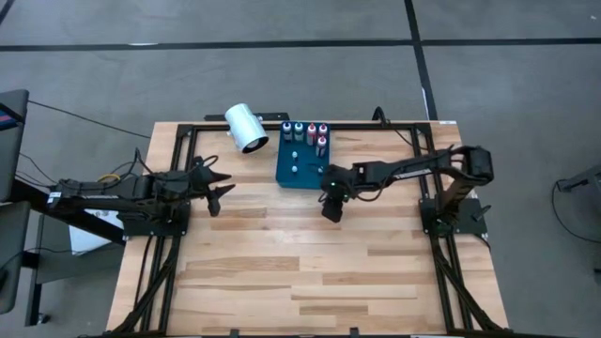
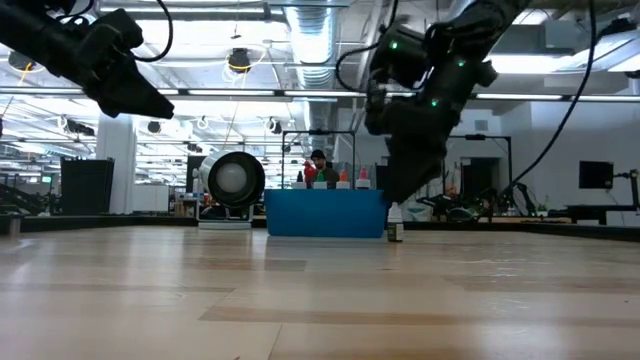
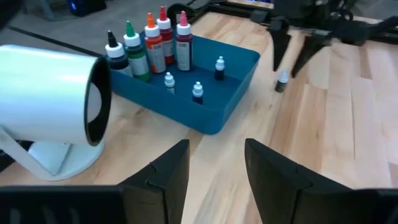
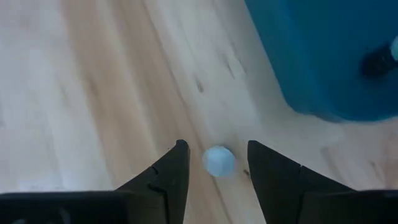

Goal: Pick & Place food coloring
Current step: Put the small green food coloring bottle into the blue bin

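Wooden table, warehouse behind (bright ceiling lights); right fingers parted astride small bottle; left fingers apart, empty.

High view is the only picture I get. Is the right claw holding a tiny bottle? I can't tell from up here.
Observer: No. In the right wrist view the right gripper is open. The white-capped bottle sits between its fingers with a gap on each side.
Operator: Did it tip over?
Observer: No. The low view shows it upright on the table, just outside the blue tray.
Operator: How many tiny ones are in the tray?
Observer: The left wrist view shows three tiny bottles inside it.
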